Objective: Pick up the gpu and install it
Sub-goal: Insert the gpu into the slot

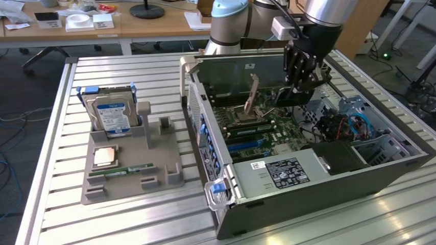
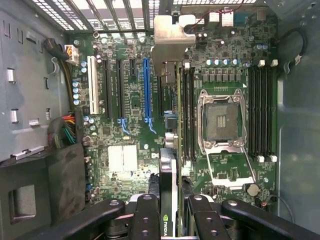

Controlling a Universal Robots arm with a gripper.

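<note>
1. The gripper (image 2: pixel 172 220) has its jaws clamped on the graphics card (image 2: pixel 168 175), one black finger (image 2: pixel 145 217) on each flat face.
2. The graphics card stands on edge in that grip, with its silvery metal end bracket (image 2: pixel 172 40) at the end far from the fingers.
3. In the wrist view the card's edge lines up between the long blue slot (image 2: pixel 146 90) and the nearest memory slots (image 2: pixel 187 115) of the motherboard (image 2: pixel 125 160); whether it touches the board I cannot tell.
4. The processor socket (image 2: pixel 221 120) lies open just beyond those memory slots.
5. In the exterior view the gripper (image 1: pixel 299 84) reaches down into the open computer case (image 1: pixel 307 204), which lies on a slatted metal table (image 1: pixel 122 219).
6. On the exterior view's left, well apart from the case, a grey tray (image 1: pixel 129 186) holds a hard drive (image 1: pixel 112 115), a processor chip (image 1: pixel 103 155) and a green memory stick (image 1: pixel 121 170).
</note>
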